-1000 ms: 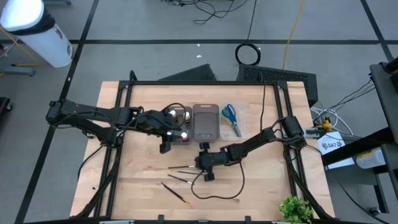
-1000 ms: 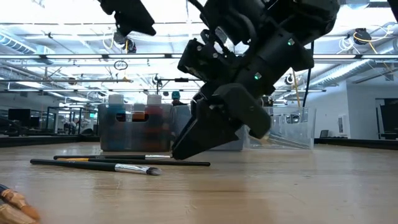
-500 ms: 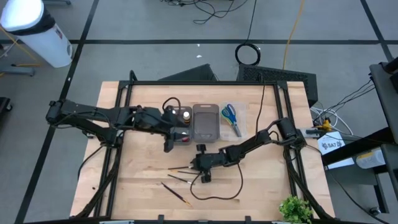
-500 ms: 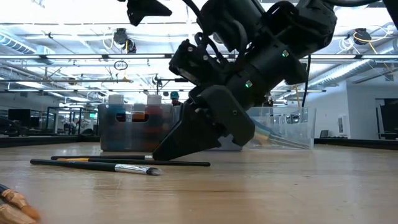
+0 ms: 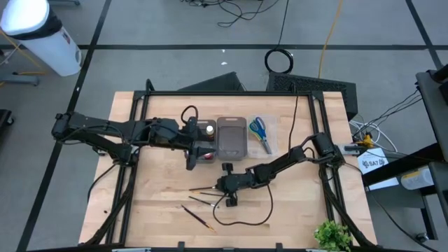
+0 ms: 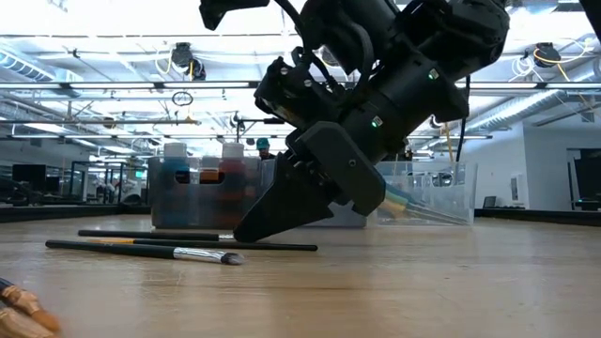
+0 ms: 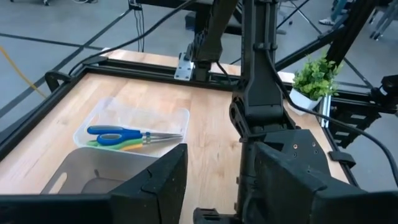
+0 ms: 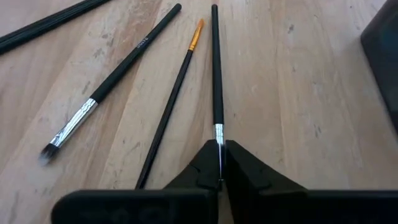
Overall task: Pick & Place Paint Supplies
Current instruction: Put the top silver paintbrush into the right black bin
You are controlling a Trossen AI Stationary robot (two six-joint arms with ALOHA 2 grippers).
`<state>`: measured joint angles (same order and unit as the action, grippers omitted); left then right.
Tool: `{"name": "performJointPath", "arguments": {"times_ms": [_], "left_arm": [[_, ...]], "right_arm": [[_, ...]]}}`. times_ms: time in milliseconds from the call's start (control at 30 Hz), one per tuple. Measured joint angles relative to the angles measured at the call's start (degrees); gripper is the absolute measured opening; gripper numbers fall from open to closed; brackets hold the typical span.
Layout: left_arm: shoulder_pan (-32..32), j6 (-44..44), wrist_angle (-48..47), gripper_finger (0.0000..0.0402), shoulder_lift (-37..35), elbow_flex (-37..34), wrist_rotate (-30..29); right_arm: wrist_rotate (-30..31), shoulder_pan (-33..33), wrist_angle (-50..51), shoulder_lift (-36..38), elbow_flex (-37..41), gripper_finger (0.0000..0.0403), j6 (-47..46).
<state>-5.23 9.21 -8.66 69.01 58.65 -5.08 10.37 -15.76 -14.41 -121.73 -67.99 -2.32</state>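
Note:
Three thin dark-handled brushes point(image 8: 124, 68) lie on the wooden table point(image 5: 294, 203) near its middle. My right gripper point(image 8: 219, 180) is down at the table, shut on the rightmost brush point(image 8: 214, 74); in the low view its tip point(image 6: 246, 231) meets the tabletop by the brushes point(image 6: 178, 246). My left gripper point(image 7: 214, 183) hangs open in the air over the small tray of paint bottles point(image 5: 204, 134), nothing between its fingers. Blue and green scissors point(image 7: 130, 135) lie in a clear tray. My right gripper pinches one brush at its metal ferrule end point(image 8: 219, 140) between its two fingertips point(image 8: 239, 167). The fingers slant down from the table's right side and run roughly along the brush. The handle stretches away from them, lying flat on the table.
A grey tray point(image 5: 232, 137) stands between the paint bottle tray and the clear scissors tray point(image 5: 261, 133). Another brush point(image 5: 198, 217) and a loose black cable point(image 5: 245, 218) lie nearer the front edge. A small plant point(image 5: 332, 234) sits at the front right corner.
My right gripper has sunk to the tabletop and edged toward the brushes on the left. My left gripper has risen a little and tipped up from pointing down at the paint bottles toward level.

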Motion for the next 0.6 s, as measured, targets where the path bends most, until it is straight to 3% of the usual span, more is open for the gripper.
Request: {"name": "performJointPath", "arguments": {"times_ms": [233, 600], "left_arm": [[0.0, 0.0, 0.0, 0.0175, 0.0, 0.0, 0.0], [0.0, 0.0, 0.2, 0.0165, 0.0, 0.0, 0.0]], "right_arm": [[1.9, -0.5, -2.8, 0.6, 0.2, 0.0003, -1.3], [9.4, -3.7, 0.5, 10.3, 0.4, 0.0000, 0.0]]}}
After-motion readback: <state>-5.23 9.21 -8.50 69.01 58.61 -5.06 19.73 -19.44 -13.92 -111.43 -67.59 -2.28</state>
